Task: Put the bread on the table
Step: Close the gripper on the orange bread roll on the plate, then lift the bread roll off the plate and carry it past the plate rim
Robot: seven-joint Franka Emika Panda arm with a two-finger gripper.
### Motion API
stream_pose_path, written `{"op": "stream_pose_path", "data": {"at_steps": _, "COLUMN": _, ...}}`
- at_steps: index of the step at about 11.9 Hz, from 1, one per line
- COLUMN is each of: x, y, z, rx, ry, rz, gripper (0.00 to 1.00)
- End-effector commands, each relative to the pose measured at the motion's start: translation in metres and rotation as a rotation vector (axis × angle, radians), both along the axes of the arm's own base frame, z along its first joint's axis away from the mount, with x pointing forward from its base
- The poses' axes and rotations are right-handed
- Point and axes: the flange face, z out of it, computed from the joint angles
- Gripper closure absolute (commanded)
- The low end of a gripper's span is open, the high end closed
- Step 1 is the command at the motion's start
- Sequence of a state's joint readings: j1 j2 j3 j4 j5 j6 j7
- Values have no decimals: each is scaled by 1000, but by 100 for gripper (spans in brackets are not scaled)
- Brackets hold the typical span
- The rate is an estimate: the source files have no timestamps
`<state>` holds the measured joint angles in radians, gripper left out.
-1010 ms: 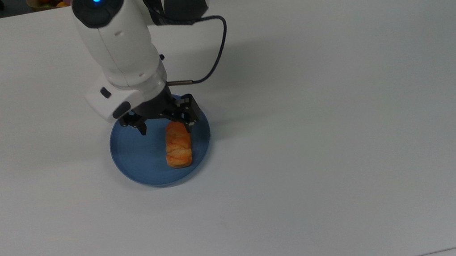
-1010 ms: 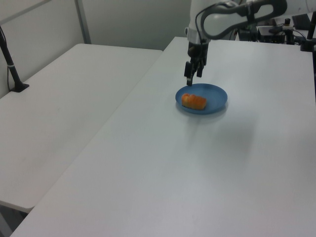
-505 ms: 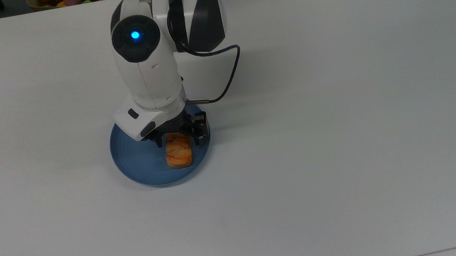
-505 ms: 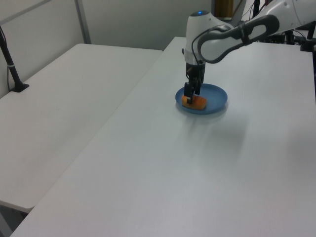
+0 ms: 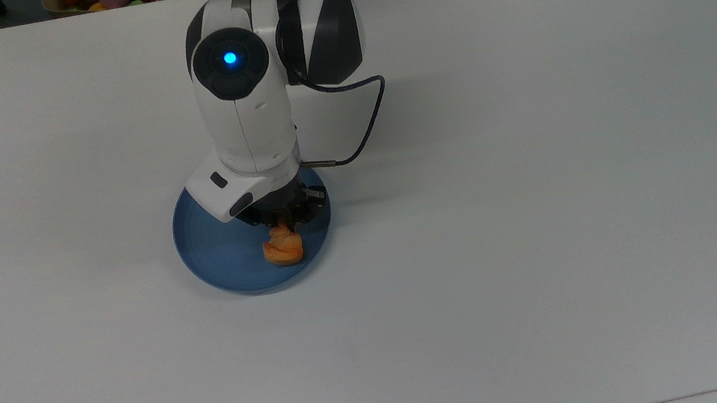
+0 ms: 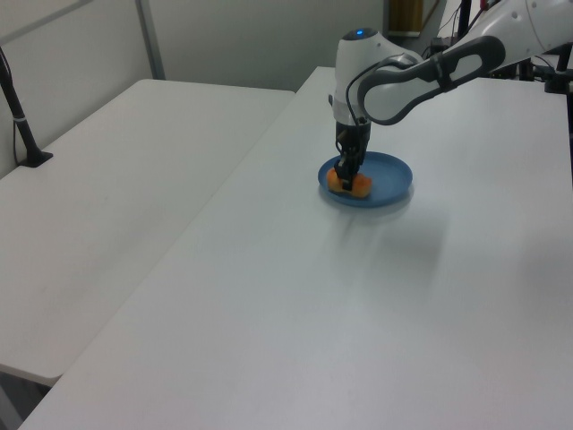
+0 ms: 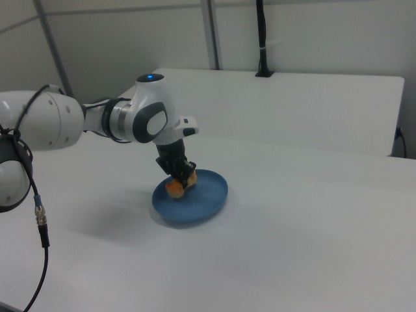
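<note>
Gripper (image 5: 282, 221) pinching bread (image 5: 284, 248) at its 12 o'clock end on blue plate (image 5: 213, 248). Lift straight, clear rim, then onto table (image 5: 543, 202).

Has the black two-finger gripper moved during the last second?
Yes. In the top view the gripper has come down and inward over the round blue plate, from its far rim onto the golden-orange bread.

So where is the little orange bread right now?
The small golden-orange bread lies on the round blue plate, toward the top view's right rim, on the white table, with the robot's black gripper down on it.
</note>
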<state>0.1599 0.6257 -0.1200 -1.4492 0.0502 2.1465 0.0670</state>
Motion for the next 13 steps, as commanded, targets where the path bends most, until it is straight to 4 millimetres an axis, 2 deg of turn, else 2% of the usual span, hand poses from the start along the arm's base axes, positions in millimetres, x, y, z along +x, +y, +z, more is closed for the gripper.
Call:
{"op": "stream_pose_path", "data": {"at_steps": 1, "x": -19, "y": -13, "z": 59, "rx": 5, "ry": -64, "rz": -16, "gripper": 100}}
{"op": "stream_pose_path", "data": {"at_steps": 3, "x": -42, "y": -30, "z": 108, "rx": 22, "ry": -96, "rz": -30, "gripper": 100}}
{"op": "stream_pose_path", "data": {"at_steps": 5, "x": -67, "y": -48, "z": 154, "rx": 36, "ry": -49, "rz": -22, "gripper": 100}}
{"op": "stream_pose_path", "data": {"at_steps": 7, "x": -100, "y": -66, "z": 188, "rx": 51, "ry": -5, "rz": 55, "gripper": 100}}
{"op": "stream_pose_path", "data": {"at_steps": 8, "x": -115, "y": -73, "z": 198, "rx": 60, "ry": 0, "rz": 67, "gripper": 100}}
{"op": "stream_pose_path", "data": {"at_steps": 9, "x": -130, "y": -79, "z": 203, "rx": 67, "ry": 2, "rz": 71, "gripper": 100}}
{"op": "stream_pose_path", "data": {"at_steps": 11, "x": -156, "y": -79, "z": 196, "rx": 78, "ry": 30, "rz": 110, "gripper": 100}}
{"op": "stream_pose_path", "data": {"at_steps": 13, "x": -174, "y": -75, "z": 169, "rx": 82, "ry": 78, "rz": 121, "gripper": 100}}
